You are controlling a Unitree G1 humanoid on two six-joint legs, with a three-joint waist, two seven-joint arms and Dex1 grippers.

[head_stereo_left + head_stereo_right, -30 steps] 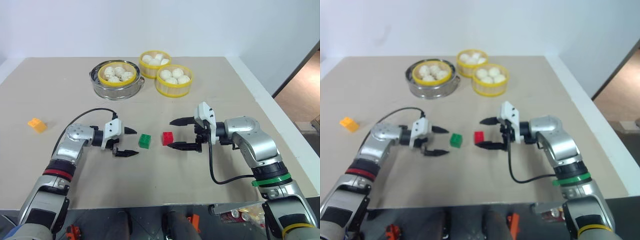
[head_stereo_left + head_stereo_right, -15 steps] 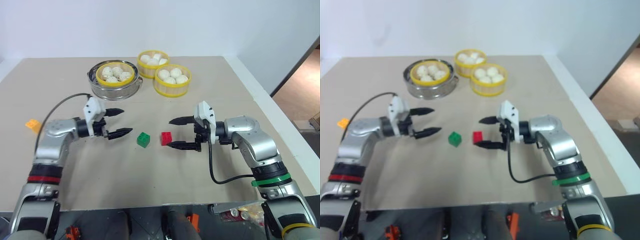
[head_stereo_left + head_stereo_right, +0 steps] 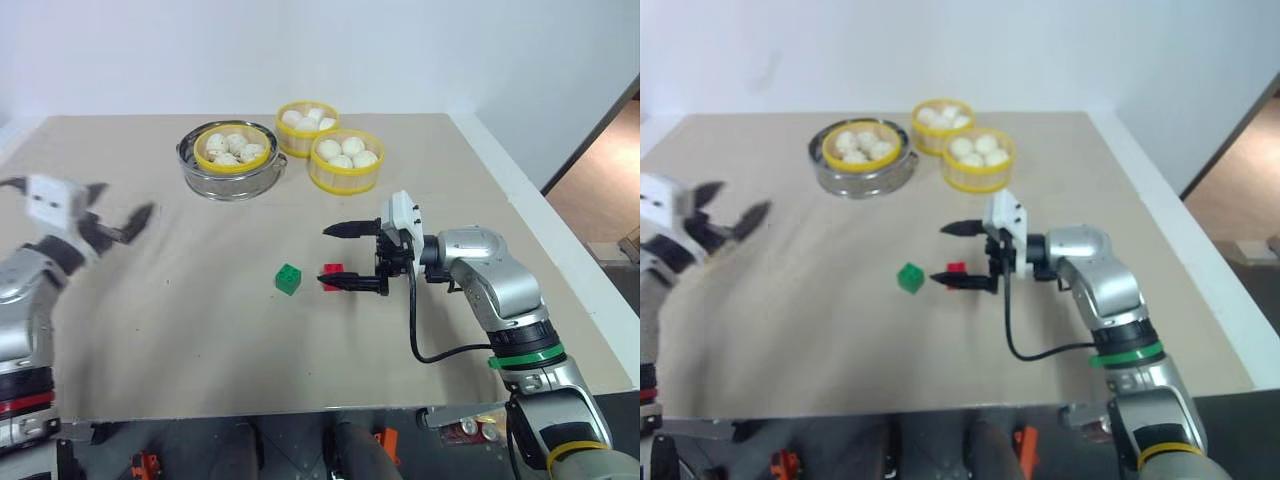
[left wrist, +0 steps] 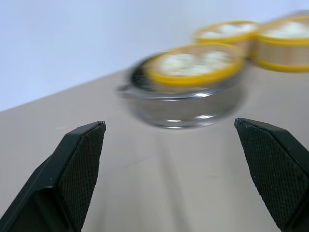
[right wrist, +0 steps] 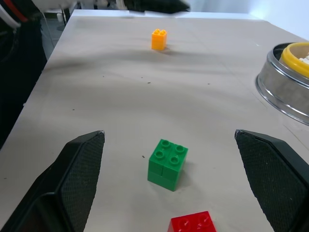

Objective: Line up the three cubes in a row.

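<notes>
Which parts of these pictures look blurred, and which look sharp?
Left eye view: the left end effector is smeared; the green cube is crisp. Left wrist view: the steel steamer is blurred. Right wrist view: the orange-yellow cube is sharp.

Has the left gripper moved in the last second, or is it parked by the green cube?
Yes. The left gripper has swung away from the green cube, out toward the table's left edge and farther back.
</notes>
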